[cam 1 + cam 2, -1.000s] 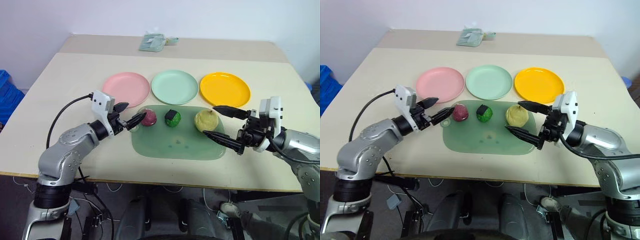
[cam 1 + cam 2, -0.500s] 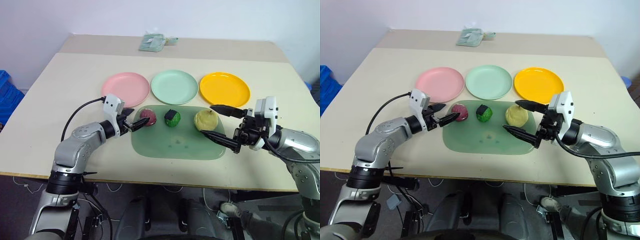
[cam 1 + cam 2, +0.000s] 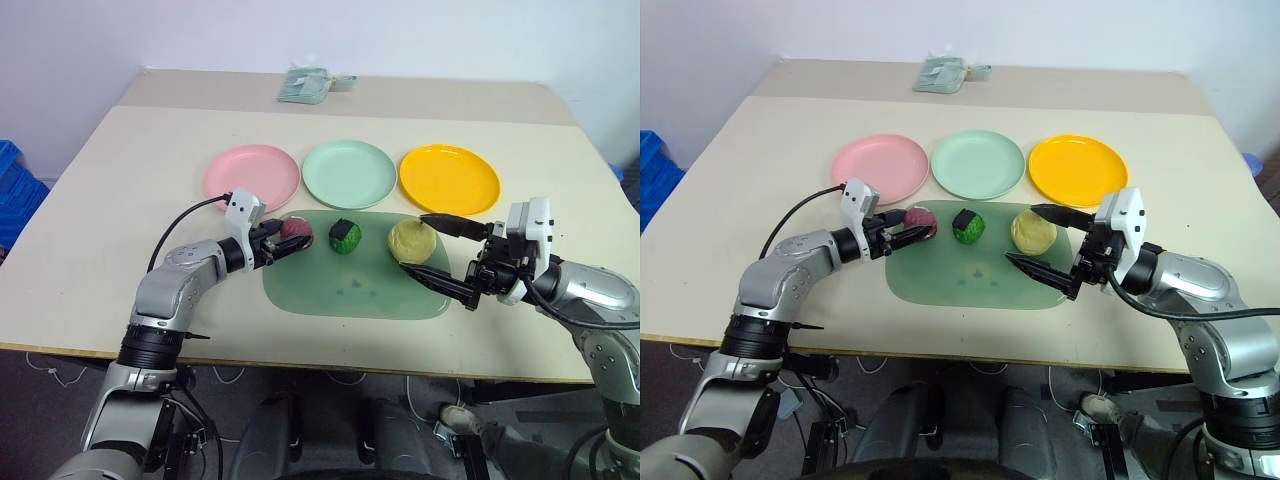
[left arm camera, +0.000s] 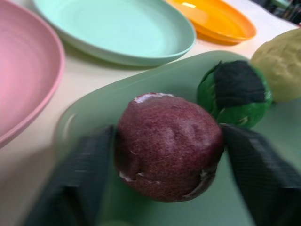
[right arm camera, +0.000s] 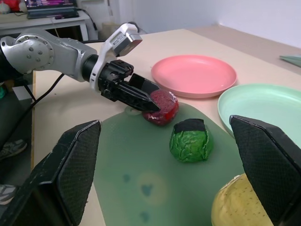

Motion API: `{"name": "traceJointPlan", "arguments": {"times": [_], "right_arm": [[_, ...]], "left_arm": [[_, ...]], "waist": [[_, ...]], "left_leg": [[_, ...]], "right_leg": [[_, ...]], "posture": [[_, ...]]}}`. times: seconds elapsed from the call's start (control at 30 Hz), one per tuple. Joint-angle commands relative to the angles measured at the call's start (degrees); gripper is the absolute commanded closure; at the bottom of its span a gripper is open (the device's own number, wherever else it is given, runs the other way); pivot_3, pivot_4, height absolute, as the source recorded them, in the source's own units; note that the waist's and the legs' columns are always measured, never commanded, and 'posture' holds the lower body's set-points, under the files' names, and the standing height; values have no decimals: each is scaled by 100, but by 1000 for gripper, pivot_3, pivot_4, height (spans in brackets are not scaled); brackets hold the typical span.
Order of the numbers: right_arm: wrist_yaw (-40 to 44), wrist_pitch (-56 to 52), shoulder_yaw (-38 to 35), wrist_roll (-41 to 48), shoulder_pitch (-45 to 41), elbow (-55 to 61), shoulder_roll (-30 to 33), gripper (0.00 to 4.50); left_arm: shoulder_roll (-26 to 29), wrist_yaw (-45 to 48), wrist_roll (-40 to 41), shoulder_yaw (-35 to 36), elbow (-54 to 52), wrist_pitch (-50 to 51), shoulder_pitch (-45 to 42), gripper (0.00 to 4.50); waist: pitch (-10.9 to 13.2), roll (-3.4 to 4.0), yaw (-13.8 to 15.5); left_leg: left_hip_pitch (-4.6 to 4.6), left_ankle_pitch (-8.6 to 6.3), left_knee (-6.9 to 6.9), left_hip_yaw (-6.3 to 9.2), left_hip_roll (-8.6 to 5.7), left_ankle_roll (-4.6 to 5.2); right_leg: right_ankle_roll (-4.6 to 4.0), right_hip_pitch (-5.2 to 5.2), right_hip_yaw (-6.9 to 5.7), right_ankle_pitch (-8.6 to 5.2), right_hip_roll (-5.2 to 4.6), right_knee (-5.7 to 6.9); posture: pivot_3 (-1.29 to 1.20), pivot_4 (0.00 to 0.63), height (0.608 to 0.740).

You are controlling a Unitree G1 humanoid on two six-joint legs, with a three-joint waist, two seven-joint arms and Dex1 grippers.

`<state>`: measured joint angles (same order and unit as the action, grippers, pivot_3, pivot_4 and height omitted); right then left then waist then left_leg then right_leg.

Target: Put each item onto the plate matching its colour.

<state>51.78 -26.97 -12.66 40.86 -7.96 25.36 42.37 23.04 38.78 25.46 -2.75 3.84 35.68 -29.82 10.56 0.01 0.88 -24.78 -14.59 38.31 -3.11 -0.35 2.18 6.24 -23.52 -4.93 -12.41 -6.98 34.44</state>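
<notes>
Behind the translucent green mat [image 3: 350, 285] sit three plain plates: pink [image 3: 250, 175], mint green [image 3: 349, 172], orange-yellow [image 3: 449, 178]. On the mat lie a speckled dark red-purple lump [image 4: 167, 143], a bright green lump [image 3: 345, 236] with a black patch, and a pale yellow pear [image 3: 411, 240].

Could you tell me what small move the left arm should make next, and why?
Probably lift. The left gripper has its fingers against both sides of the dark red lump, which rests on the green mat. Raising it a little would test the grip and clear the mat before carrying it to the pink plate just beyond.
</notes>
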Motion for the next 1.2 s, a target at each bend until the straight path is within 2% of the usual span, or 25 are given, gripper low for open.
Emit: {"name": "traceJointPlan", "arguments": {"times": [0.03, 0.3, 0.47, 0.57, 0.67, 0.8, 0.83, 0.93, 1.07, 1.2], "right_arm": [[-56, 135, -235, 53, 22, 257, 8, 0], [-133, 171, -152, -12, -67, 209, -27, 0], [-133, 234, -9, -89, -266, 82, -75, 0], [-119, 279, 77, -148, -372, -17, -121, 0], [-94, 330, 145, -222, -427, -106, -169, 0], [-96, 426, 204, -349, -522, -245, -212, 0], [-105, 448, 211, -380, -540, -272, -220, 0], [-131, 486, 219, -464, -560, -308, -237, 0], [-186, 477, 183, -465, -518, -255, -258, 0], [-249, 461, 164, -444, -480, -184, -279, 0]], "left_arm": [[3, 54, -15, 81, -189, -78, -108, 2437], [-335, -489, 206, 690, -156, -151, -456, 2437], [-549, -1659, -151, 1315, 822, -540, -1271, 2437], [-484, -2228, -475, 1529, 1903, -899, -1748, 2437], [-496, -2454, -685, 1595, 2820, -1381, -2104, 2437], [-546, -2217, -707, 1624, 3605, -1827, -2373, 2437], [-555, -2167, -696, 1637, 3729, -1907, -2396, 1438], [-565, -2056, -724, 1598, 3757, -2034, -2332, 40], [-623, -1815, -616, 1492, 3018, -1794, -1990, 40], [-669, -1471, -314, 1358, 1766, -1248, -1478, 40]], "waist": [[0, 0, 0], [1, -1, 15], [4, -7, 5], [4, -7, 0], [5, -10, -1], [14, -25, 25], [15, -27, 33], [15, -27, 40], [15, -27, 31], [15, -27, 1]], "left_leg": [[0, 0, 0, 0, 0, 0], [0, 0, 8, 3, 1, 0], [0, -4, 53, 7, 2, 6], [1, -4, 61, 7, 3, 6], [1, -5, 62, 4, 2, 8], [-2, -6, 66, 1, 2, 9], [-3, -6, 68, 0, 2, 10], [-5, -7, 72, -1, 2, 11], [-5, -8, 71, -1, 4, 10], [-5, -8, 71, 1, 4, 9]], "right_leg": [[0, 0, 0, 0, 0, 1], [1, 0, 0, 0, -1, 10], [3, 1, 0, 0, -1, 55], [4, 2, 0, 0, -1, 65], [9, 1, -1, 2, 1, 70], [18, 1, -1, 7, 1, 71], [20, 1, -1, 9, 1, 69], [22, 1, -1, 10, 0, 67], [22, 0, -1, 10, -1, 68], [21, -1, -1, 11, -5, 69]], "posture": [[0, 150, 740], [0, 150, 740], [0, 150, 740], [0, 150, 740], [0, 150, 740], [0, 150, 740], [0, 150, 740], [0, 150, 740], [0, 150, 740], [0, 150, 740]]}}
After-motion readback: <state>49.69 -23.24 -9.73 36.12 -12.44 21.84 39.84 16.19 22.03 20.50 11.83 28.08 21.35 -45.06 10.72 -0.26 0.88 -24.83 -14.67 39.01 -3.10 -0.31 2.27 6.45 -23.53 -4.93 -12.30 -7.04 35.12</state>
